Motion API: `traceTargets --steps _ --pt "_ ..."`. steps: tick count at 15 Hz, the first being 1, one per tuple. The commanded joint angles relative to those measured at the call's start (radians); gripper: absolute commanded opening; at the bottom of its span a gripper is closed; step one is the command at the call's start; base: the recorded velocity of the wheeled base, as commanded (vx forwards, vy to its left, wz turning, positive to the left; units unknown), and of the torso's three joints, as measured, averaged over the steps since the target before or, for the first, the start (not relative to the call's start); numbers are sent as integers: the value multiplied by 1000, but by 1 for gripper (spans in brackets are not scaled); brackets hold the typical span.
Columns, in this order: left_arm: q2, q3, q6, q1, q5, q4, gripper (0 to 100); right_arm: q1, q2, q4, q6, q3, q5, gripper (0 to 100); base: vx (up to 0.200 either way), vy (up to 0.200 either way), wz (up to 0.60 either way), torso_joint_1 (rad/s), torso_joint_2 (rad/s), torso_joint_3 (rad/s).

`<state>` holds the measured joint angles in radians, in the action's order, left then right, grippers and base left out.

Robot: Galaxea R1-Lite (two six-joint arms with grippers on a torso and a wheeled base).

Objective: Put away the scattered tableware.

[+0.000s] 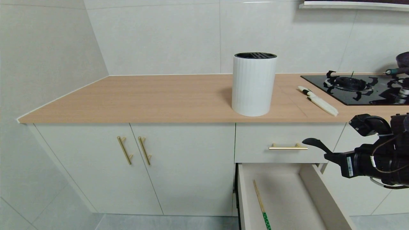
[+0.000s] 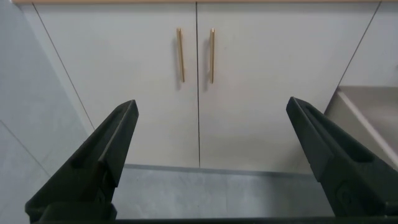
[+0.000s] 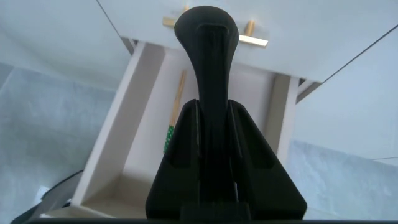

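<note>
While the right claw hangs pinched together with a black spoon in it, just in front of the shut upper drawer front and above the open white lower drawer, the left claw is spread wide and empty, low before the pale cupboard doors with brass bar handles.

A pale cream knife with a dark band at its handle lies flat on the wood-grain counter, between the white ribbed cylindrical holder with a black slotted top and the black glass gas hob. A wooden chopstick with a green dotted end already lies in the drawer; whether it is one stick or a pair I cannot tell.

Besides the spoon, the knife looks like the piece left to store. Lying flat and thin, it could skid under a closing claw and slide toward the hob, which is near. A blade brought down off-line could miss the narrow slots and tip the holder.

From its low place the right claw must clear the brass handle and the counter's front edge. The drawer juts out directly below it.
</note>
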<state>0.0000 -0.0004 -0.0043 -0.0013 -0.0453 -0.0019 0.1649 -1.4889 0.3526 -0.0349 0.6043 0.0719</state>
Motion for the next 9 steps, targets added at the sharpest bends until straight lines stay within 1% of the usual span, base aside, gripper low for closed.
traceTargets --steps 1,5,9 --pt "0 0 0 0 1 0 100 1 -8 0 0 0 0 0 0 0 0 -183 481 295" --pt "0 0 0 0 1 0 100 7 -13 0 -5 -9 0 0 0 0 0 -173 467 288" --pt "0 0 0 0 -1 0 100 7 -34 0 -19 -14 0 0 0 0 0 -140 452 310"
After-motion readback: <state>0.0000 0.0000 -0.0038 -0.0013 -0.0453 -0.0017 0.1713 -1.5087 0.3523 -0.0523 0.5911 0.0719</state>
